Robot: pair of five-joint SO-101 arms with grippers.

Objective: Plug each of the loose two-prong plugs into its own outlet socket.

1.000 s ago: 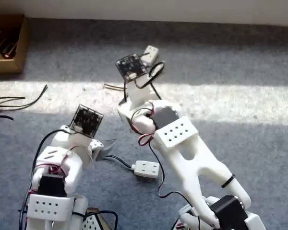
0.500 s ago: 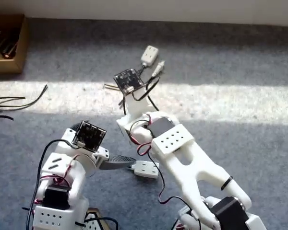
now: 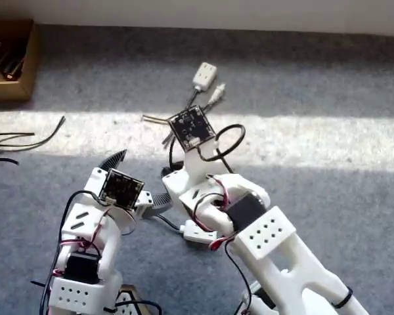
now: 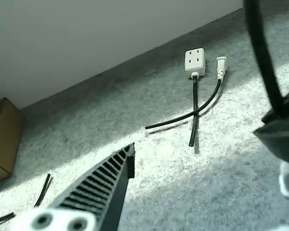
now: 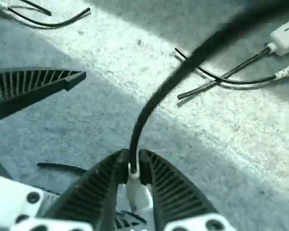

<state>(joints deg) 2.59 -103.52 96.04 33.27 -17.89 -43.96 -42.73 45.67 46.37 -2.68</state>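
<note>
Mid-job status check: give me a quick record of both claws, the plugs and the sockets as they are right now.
left claw: open, empty
right claw: shut on held plug, black cord running up from it
near socket: on the carpet, partly under the right arm
far socket: near the wall, nothing inserted
loose plug: lying beside far socket, not inserted

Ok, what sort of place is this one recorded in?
Likely the floor of a room indoors: grey carpet throughout, a pale wall along its far edge, and an open cardboard box beside that wall.
</note>
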